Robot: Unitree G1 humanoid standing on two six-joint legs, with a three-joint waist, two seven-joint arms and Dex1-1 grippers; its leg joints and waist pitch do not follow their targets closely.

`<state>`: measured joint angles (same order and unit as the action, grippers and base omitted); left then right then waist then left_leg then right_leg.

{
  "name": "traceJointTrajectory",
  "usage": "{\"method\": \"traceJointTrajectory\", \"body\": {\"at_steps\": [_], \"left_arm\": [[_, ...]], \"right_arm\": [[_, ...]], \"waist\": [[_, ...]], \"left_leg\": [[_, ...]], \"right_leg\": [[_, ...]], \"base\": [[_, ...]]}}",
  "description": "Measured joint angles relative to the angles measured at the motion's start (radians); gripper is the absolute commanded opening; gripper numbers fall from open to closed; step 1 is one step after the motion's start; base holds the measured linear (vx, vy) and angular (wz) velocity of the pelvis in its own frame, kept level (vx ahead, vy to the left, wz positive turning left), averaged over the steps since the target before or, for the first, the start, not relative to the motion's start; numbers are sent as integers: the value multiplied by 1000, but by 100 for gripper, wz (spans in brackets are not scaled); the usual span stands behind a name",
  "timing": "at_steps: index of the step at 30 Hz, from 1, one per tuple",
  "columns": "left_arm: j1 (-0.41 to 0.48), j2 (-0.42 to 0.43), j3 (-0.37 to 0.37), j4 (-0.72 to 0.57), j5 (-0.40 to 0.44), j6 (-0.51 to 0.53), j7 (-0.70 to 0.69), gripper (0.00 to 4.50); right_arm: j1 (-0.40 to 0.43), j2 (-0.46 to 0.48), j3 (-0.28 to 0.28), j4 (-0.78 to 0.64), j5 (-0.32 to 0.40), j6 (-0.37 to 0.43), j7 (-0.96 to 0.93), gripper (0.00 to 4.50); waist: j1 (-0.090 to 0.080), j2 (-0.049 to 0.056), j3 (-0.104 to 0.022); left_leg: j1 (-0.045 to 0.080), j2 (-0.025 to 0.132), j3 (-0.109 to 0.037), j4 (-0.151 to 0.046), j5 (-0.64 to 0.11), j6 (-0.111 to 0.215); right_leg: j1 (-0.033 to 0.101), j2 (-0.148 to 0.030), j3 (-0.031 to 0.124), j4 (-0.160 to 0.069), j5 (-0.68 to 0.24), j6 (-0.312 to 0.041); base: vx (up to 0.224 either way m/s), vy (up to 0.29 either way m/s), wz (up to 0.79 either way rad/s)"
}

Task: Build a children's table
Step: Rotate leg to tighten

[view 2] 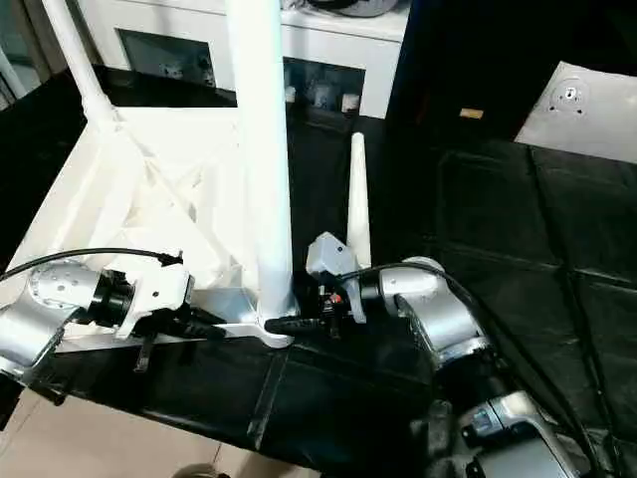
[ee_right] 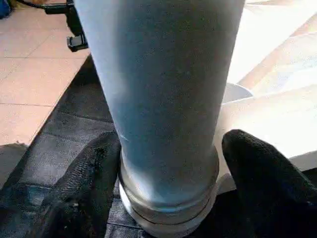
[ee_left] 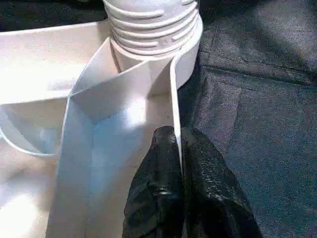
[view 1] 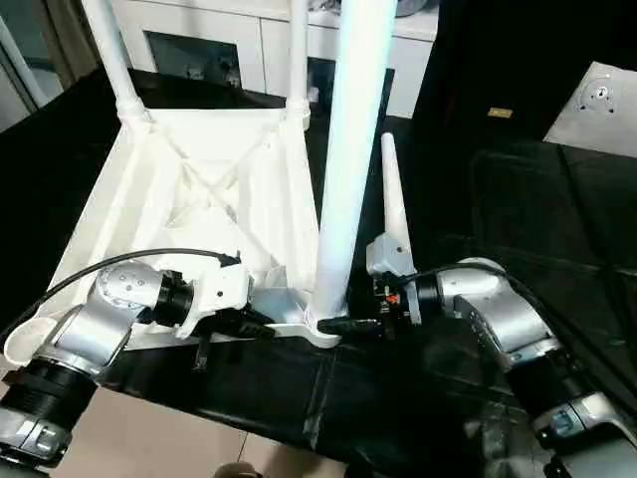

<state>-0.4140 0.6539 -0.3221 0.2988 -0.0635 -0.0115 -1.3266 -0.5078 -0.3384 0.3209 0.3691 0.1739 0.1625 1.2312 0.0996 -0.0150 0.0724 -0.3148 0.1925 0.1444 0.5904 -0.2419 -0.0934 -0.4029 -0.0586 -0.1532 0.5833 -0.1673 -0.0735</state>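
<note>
On the black cloth (view 1: 418, 388) covering the work surface lies the children's table (view 1: 214, 189), flipped top-down, its ribbed underside facing up and taking most of the left half of the scene; behind it stands a white cabinet (view 1: 259, 45) with glass fronts, and pale floor tiles (view 1: 159, 438) show at the near edge. Three legs rise from the corner sockets: two at the far corners, and the near-right leg (view 1: 348, 149), thick and close, standing upright straight through the middle of the head views; a fourth leg (view 1: 395, 199) lies loose on the cloth just beside the table's right edge, thin end pointing away. Down to the arms now: the left gripper (ee_left: 181, 193) sits at the near rim, its black fingers pressed together with the thin white wall of the rim pinched between them, just short of the threaded socket; the right gripper (ee_right: 168, 183) comes in low from the right, fingers spread either side of the near-right leg's base, the left finger (ee_right: 89, 188) against it, the other finger with a slight gap.
</note>
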Motion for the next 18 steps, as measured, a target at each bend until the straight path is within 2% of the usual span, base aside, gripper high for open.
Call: {"method": "traceJointTrajectory", "body": {"at_steps": [6, 12, 14, 18], "left_arm": [[-9, 0, -2, 20, 0, -16, -17, 0], [-8, -1, -1, 23, -3, -12, -19, 0], [-1, -8, 11, 21, -11, 12, -16, 0], [37, -38, 40, -39, -28, 108, 36, 0]], "right_arm": [[-8, 2, 0, 27, 19, 0, 24, 270], [-6, 6, -3, 29, 25, 10, 24, 262], [5, 10, -12, 16, 28, 32, 21, 262], [79, 34, -52, -60, 61, 104, -44, 259]], "waist": [[2, 0, 0], [2, 0, 0], [3, 0, 0], [10, 1, 0]], "left_leg": [[0, 0, 0, 0, 0, 0], [0, 0, 0, 0, 0, 0], [0, 0, 0, 1, 0, 0], [1, 0, 0, 0, 0, 0]], "right_leg": [[0, 0, 0, 1, -3, 5], [0, 0, 0, 1, -3, 5], [0, 0, 0, 1, -3, 5], [0, 0, 0, 1, -3, 4]], "base": [[0, 0, 0], [0, 0, 0], [0, 0, 0], [0, 0, 0]]}}
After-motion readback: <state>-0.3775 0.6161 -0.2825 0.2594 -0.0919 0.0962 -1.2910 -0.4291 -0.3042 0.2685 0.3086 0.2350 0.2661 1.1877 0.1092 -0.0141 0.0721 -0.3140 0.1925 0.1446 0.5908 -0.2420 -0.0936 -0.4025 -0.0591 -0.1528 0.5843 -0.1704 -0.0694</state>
